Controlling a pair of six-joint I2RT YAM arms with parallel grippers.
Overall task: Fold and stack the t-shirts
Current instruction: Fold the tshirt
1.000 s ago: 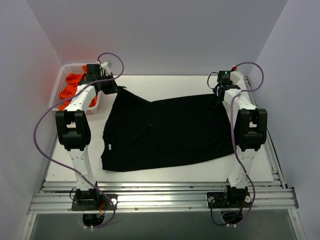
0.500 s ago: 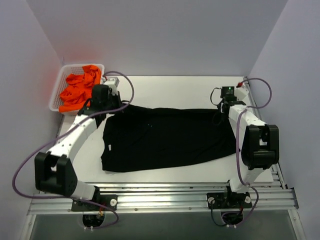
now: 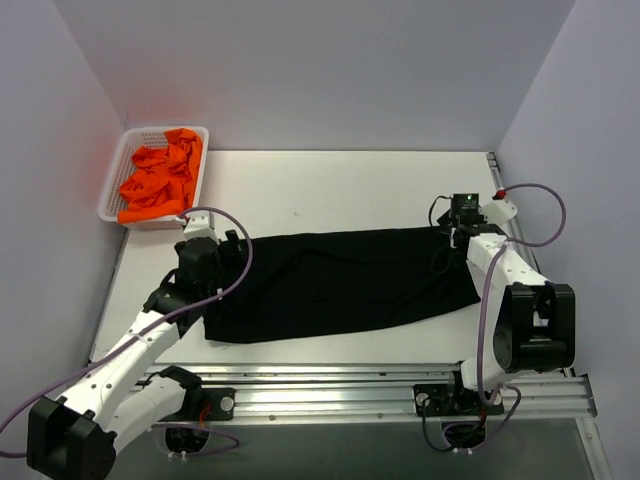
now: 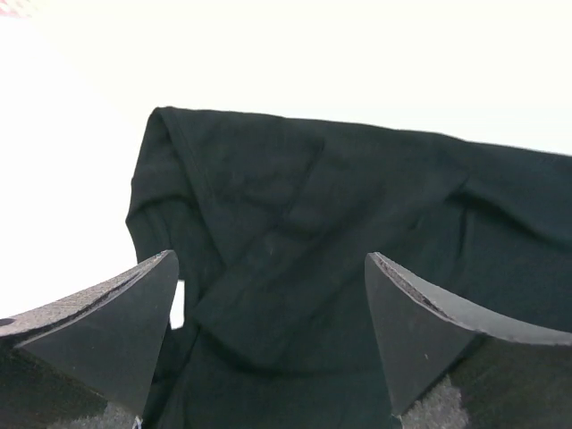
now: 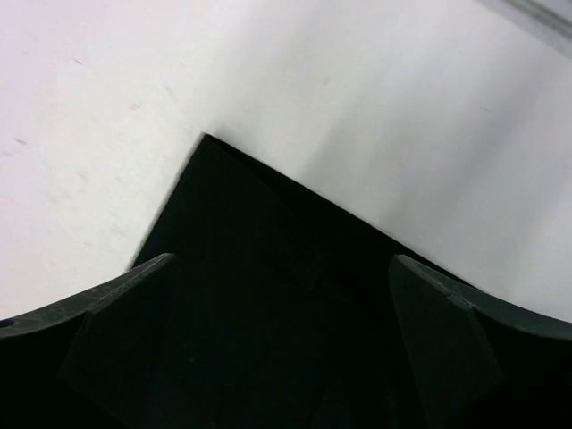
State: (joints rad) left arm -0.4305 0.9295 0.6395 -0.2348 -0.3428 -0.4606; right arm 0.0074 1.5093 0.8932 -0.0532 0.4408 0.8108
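Standing by the rig, I saw the white desk (image 3: 340,190) carrying a black t-shirt (image 3: 340,285), folded into a long band that ran from beneath the left tool (image 4: 268,264) across to beneath the right tool (image 5: 281,259). The cloth lay flat on the desk. It had rumpled folds and a seam ridge right under the left tool, and a clean pointed corner just ahead of the right one. Well beyond the left tool, toward the far left corner, sat a white mesh basket (image 3: 112,190) holding a heap of orange t-shirts (image 3: 160,178), well apart from the black one. Both tools hung over the ends of the black t-shirt with their jaws spread wide. The left tool's dark fingers (image 4: 107,331) held nothing, with only the shirt below them; whether they touched the cloth I could not tell. The right tool likewise gripped nothing.
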